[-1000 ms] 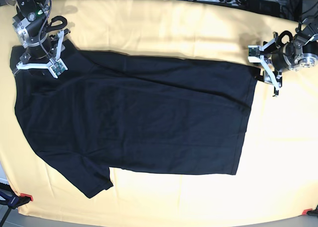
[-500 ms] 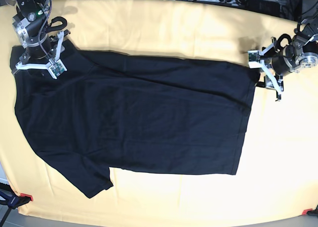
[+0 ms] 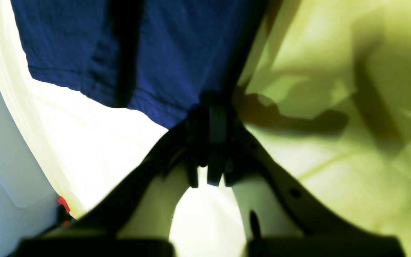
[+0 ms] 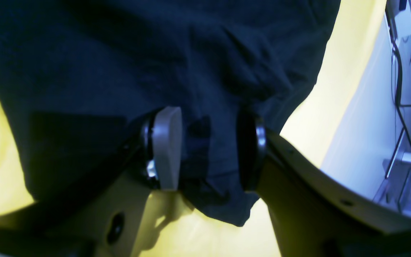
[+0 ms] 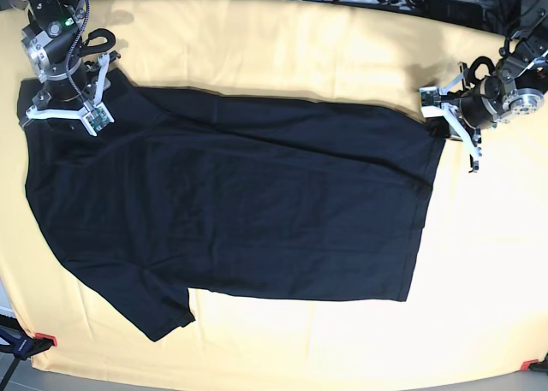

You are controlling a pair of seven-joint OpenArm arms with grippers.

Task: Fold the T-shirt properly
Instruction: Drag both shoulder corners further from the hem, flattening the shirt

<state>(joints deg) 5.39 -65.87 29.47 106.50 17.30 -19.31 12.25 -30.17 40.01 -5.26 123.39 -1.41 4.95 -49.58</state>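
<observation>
T-shirt (image 5: pixel 231 203) lies flat across the tabletop (image 5: pixel 282 57), limp and light. Left gripper (image 3: pixel 209 142) is clenched on its hem corner; right gripper (image 4: pixel 205 150) hovers over the shoulder end, jaws apart. Corners suit best.

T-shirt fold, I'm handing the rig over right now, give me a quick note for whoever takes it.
Left pincer: shut on the T-shirt at its hem corner, at the base view's right.
Right pincer: jaws apart, hovering over the shirt at the shoulder end, not clamped.
T-shirt: spread out almost flat on the yellow tablecloth, one sleeve sticking out toward the far-right corner.
Done: only the grasp on the hem corner. No fold yet.
Left: close the right pincer on the cloth, then make every fold.
</observation>
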